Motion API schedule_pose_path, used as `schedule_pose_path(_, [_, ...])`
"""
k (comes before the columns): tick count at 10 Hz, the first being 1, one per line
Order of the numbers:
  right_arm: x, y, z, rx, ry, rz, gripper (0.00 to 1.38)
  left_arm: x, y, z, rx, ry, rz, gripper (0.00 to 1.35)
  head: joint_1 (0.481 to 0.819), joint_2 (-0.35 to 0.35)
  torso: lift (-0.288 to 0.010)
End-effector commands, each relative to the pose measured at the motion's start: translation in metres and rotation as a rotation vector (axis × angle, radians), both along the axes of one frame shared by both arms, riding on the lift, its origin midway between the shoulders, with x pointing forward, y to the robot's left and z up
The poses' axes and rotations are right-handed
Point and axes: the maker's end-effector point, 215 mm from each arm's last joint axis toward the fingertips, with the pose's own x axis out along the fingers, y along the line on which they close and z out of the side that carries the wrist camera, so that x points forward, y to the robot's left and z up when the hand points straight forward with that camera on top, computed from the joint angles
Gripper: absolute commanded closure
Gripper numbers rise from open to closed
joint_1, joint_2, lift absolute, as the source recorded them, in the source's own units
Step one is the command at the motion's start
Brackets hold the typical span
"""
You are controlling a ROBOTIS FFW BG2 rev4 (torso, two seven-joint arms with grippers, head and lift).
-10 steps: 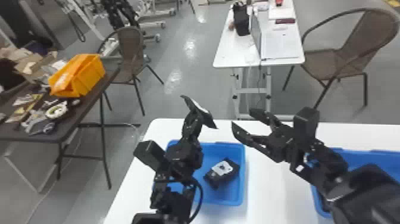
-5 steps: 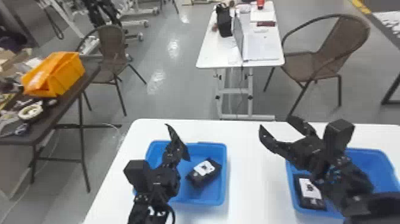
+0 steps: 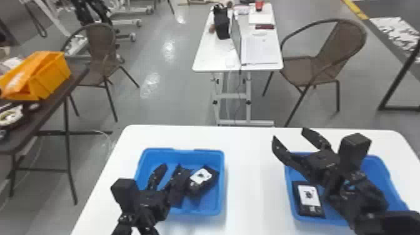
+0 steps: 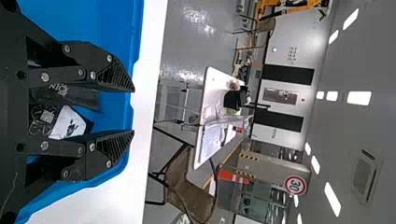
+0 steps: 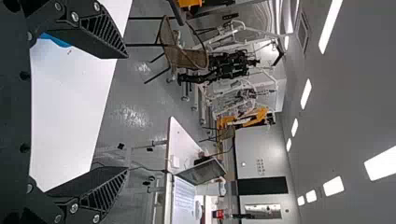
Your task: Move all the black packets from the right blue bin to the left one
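Note:
In the head view, my left gripper (image 3: 172, 168) stands open over the left blue bin (image 3: 220, 184). Inside that bin a black packet with a white label (image 3: 201, 176) leans near the right side. The left wrist view has the labelled packet (image 4: 70, 122) beyond the open left gripper (image 4: 132, 111). My right gripper (image 3: 289, 135) is open above the back left edge of the right blue bin (image 3: 290, 203); one labelled packet (image 3: 309, 200) lies flat there. In its wrist view, the right gripper (image 5: 126, 113) holds nothing.
Both bins stand on a white table (image 3: 253, 156), with bare tabletop between them. At the left is a dark table with an orange bin (image 3: 50, 75). Behind are a small white table (image 3: 212, 59) with a laptop, and brown chairs (image 3: 331, 59).
The head view has shifted. My left gripper has lowered and turned. My right gripper has moved rightward, from between the bins to the right bin.

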Motion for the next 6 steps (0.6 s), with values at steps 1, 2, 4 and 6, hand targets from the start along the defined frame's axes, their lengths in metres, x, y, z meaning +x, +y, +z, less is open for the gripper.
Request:
schedule_pose_path(1, [-0.004,-0.024,-0.004,-0.029,0.014,-0.037,0.18,0.005,0.008,0.012,0.006,-0.036,0.016,0.1,0.695,0.13,0.0])
schedule_pose_path(2, [-0.01,-0.045,-0.009,-0.058,0.041,-0.069,0.18,0.007,0.014,0.021,0.01,-0.064,0.027,0.12,0.695,0.122,0.0])
schedule_pose_path(4, [-0.029,-0.088,-0.03,-0.087,0.122,-0.14,0.18,0.008,0.027,0.036,0.022,-0.113,0.045,0.12,0.695,0.089,0.0])
schedule_pose_path(6, [-0.051,-0.146,-0.06,-0.127,0.223,-0.233,0.18,0.011,0.029,0.049,0.005,-0.145,0.055,0.11,0.695,0.062,0.0])
